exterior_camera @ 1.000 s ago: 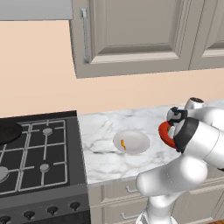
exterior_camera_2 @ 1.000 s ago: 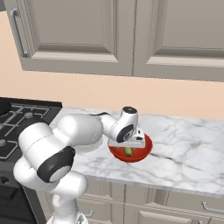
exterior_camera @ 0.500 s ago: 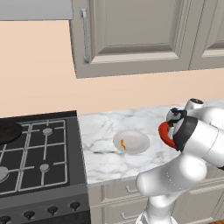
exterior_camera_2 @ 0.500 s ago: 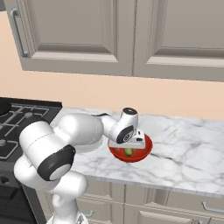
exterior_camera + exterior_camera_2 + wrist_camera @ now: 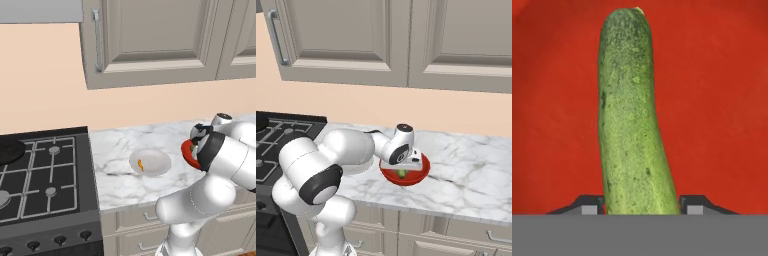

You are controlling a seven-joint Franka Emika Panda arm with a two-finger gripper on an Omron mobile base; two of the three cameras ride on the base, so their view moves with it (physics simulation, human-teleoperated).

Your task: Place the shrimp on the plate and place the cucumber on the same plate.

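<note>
Down inside the red bowl (image 5: 405,174), the gripper (image 5: 641,206) has its two tips pressed against both sides of the cucumber (image 5: 632,120), grabbing it so it can join the shrimp (image 5: 141,164) already on the plate (image 5: 157,163).

You see red bowl (image 5: 418,172) centre frame on marble counter (image 5: 466,170) | black stove (image 5: 42,185) lower left | grey cabinets (image 5: 406,40) across top
</note>
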